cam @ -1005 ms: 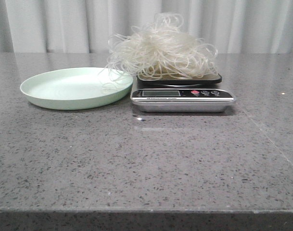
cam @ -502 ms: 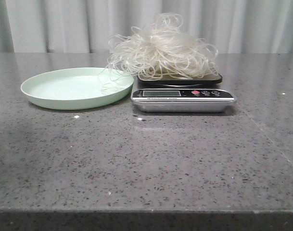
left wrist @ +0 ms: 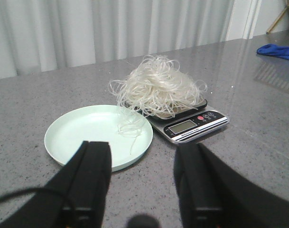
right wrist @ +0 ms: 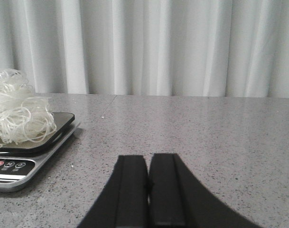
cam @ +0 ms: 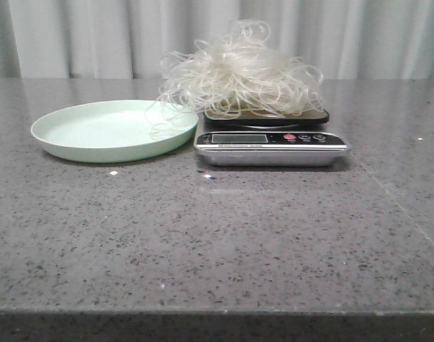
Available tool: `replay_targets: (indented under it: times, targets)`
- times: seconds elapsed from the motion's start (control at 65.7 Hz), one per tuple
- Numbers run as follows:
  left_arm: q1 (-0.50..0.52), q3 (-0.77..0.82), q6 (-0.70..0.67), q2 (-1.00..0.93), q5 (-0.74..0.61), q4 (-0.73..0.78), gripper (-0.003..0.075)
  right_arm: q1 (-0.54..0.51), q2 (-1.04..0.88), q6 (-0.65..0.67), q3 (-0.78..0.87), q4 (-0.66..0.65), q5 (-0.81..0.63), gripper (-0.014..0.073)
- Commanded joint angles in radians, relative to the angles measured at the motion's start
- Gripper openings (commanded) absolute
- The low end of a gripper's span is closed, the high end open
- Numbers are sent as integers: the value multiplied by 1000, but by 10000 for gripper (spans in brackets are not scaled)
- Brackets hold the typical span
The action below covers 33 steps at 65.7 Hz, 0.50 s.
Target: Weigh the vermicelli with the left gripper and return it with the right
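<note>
The vermicelli sits heaped on the platform of the kitchen scale, with a few stray strands trailing over the rim of the pale green plate just beside it on the grey speckled table. The left gripper hangs with its fingers wide apart, holding nothing, back from the plate. The right gripper has its fingers pressed together, empty, off to the scale's side.
</note>
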Motion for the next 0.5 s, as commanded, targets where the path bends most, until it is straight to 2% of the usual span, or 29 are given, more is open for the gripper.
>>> replay_targets:
  times: [0.0, 0.091, 0.487]
  targets:
    - [0, 19, 0, -37, -81, 2, 244, -5, -13, -5, -6, -4, -82, 157]
    - [0, 42, 0, -47, -72, 2, 118, -5, -13, -5, -6, -4, -82, 157]
    - [0, 58, 0, -47, -92, 2, 127, -5, -13, -5, -6, -4, -82, 157]
